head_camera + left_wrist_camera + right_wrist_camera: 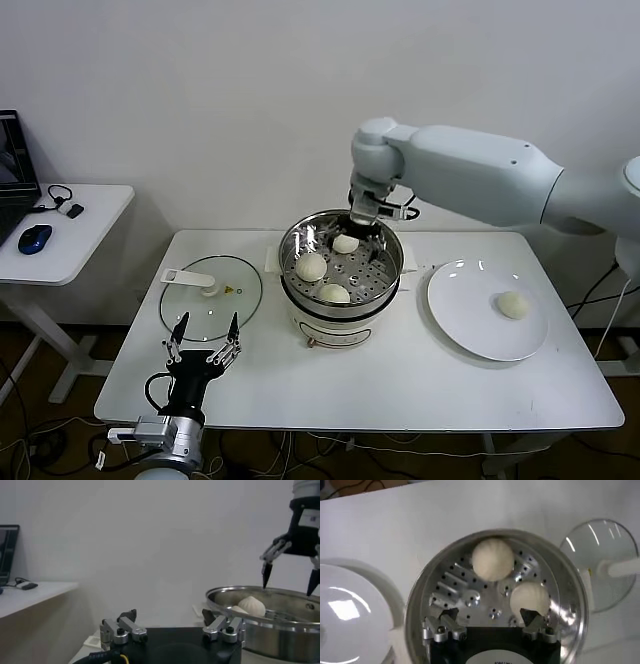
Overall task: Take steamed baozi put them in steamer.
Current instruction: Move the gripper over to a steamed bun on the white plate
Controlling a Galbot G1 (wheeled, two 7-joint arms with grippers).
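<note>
The steel steamer (345,325) stands at the table's middle with three off-white baozi on its perforated floor, at the back (346,243), left (311,266) and front (334,293). A fourth baozi (514,305) lies on the white plate (450,300) to the right. My right gripper (365,215) hangs open and empty just above the steamer's back rim. Its wrist view looks down into the steamer (417,610) at two baozi (492,560) (530,598). My left gripper (205,335) is open and empty, parked at the table's front left.
A flat glass lid (211,290) with a white handle lies left of the steamer. A side table (70,250) with a blue mouse stands at far left. The left wrist view shows the steamer (280,637) and the right gripper (290,572) above it.
</note>
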